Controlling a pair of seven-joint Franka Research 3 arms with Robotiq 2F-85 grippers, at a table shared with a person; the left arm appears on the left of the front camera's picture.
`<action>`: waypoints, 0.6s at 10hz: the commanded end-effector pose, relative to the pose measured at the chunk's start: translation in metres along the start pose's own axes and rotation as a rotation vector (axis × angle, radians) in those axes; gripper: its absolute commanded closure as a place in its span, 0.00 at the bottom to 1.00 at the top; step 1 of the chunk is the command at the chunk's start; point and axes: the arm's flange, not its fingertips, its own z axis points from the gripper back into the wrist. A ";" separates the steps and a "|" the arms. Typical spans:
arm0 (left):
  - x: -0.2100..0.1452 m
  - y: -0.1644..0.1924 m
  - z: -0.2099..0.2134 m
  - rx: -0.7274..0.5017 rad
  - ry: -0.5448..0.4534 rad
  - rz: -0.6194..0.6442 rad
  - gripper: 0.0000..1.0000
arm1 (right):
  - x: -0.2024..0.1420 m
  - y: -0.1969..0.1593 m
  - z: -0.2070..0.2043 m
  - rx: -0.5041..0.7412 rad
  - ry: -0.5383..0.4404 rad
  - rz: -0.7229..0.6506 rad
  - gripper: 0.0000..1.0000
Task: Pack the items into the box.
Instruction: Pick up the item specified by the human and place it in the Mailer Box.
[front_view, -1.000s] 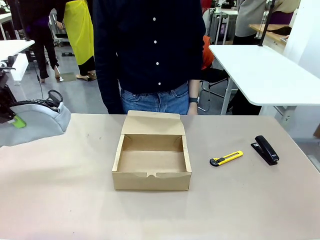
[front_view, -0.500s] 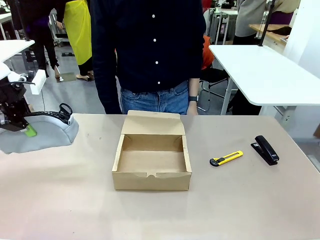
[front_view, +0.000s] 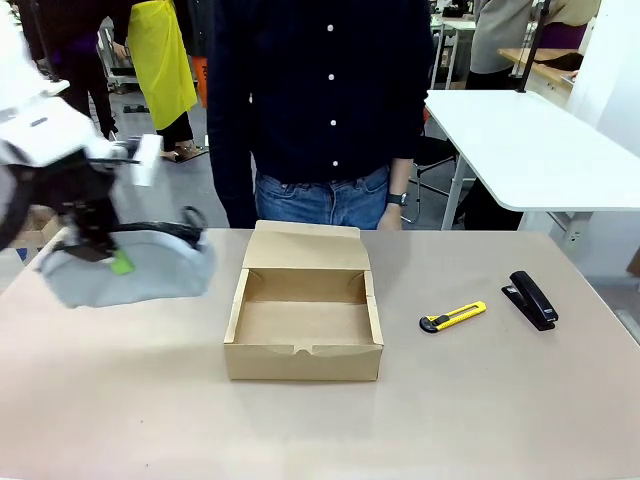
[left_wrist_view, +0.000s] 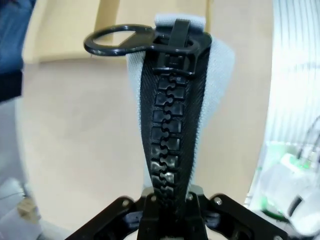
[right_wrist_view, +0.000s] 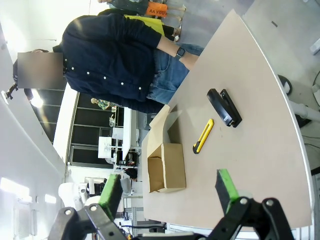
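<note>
My left gripper (front_view: 105, 250) is shut on the light-grey fabric pouch (front_view: 135, 268), holding it above the table just left of the box. The pouch's black zipper (left_wrist_view: 170, 125) runs up from my fingers in the left wrist view, ending in a black loop (left_wrist_view: 117, 40). The open brown cardboard box (front_view: 304, 312) sits mid-table, its flap lid standing up at the far side, nothing inside. The yellow-and-black utility knife (front_view: 452, 317) lies on the table right of the box. My right gripper (right_wrist_view: 167, 192) is open, high above the table's right end, with the knife (right_wrist_view: 203, 136) far below.
A black stapler (front_view: 531, 298) lies right of the knife. A person in a dark shirt (front_view: 325, 100) stands at the far edge behind the box. A white table (front_view: 520, 140) stands at the back right.
My left gripper has carried the pouch from the table's far left rightward toward the box. The box, knife and stapler have not moved.
</note>
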 end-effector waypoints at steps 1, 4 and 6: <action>0.076 0.016 -0.015 0.033 0.070 -0.042 0.94 | 0.003 0.002 -0.001 0.022 -0.016 0.026 0.00; 0.181 0.035 -0.045 0.024 0.096 -0.152 0.94 | 0.003 0.002 -0.001 0.022 -0.016 0.026 0.00; 0.210 0.041 -0.077 -0.002 0.091 -0.162 0.94 | 0.003 0.002 -0.001 0.022 -0.016 0.026 0.00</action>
